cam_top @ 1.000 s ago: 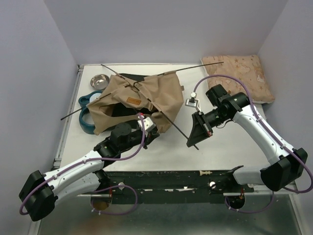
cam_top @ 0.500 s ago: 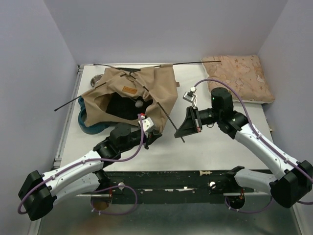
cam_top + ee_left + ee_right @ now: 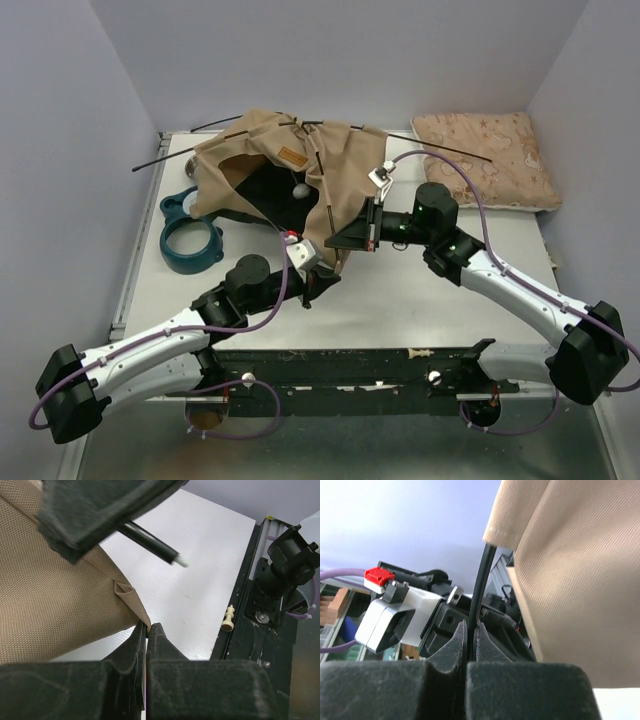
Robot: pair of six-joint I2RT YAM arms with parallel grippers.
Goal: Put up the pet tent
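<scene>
Left jaws tight on the pet tent [image 3: 240, 150] hem [image 3: 131, 605], right on its pole [image 3: 480, 585].

The tan fabric pet tent [image 3: 270, 180] stands mid-back on the white table [image 3: 400, 290]; the teal plastic ring [image 3: 192, 245] lies left of it, the pink patterned cushion [image 3: 490, 150] right.

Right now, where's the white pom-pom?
Top view: the white pom-pom sits against the dark opening of the pet tent, just below the orange-brown label, left of centre, far half of the table.
</scene>
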